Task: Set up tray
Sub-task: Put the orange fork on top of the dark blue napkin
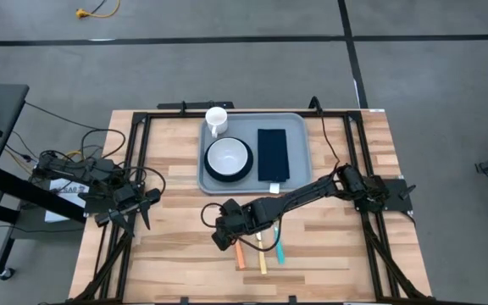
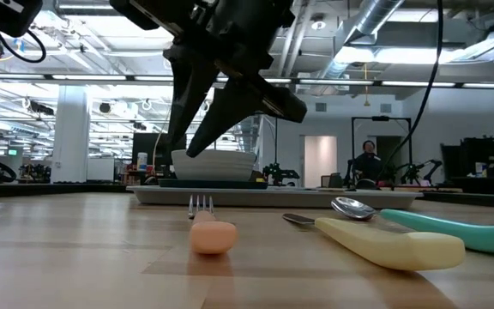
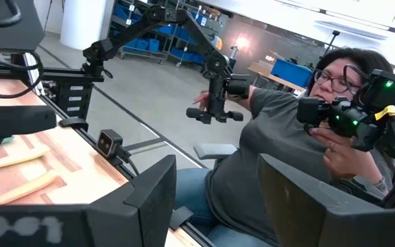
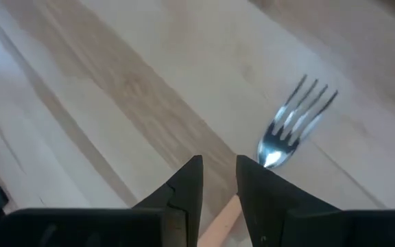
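Grey-blue tray at the far middle of the worktop (image 1: 329, 254)

The tray (image 1: 299, 123), flat, rectangular, round-cornered and low-rimmed, carries a white bowl (image 1: 228, 156) on a dark plate and a black slab (image 1: 273, 154). The right end effector (image 1: 220, 237) hangs above the orange-handled fork (image 4: 290, 130), fingers narrowly apart, empty. The left end effector (image 1: 140, 210) waits at the left edge, fingers parted.

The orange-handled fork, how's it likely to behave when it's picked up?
The fork is probably stiff, given its metal tines. Lying flat on the table, it shouldn't roll. Its low, narrow handle may slip in the right claw.
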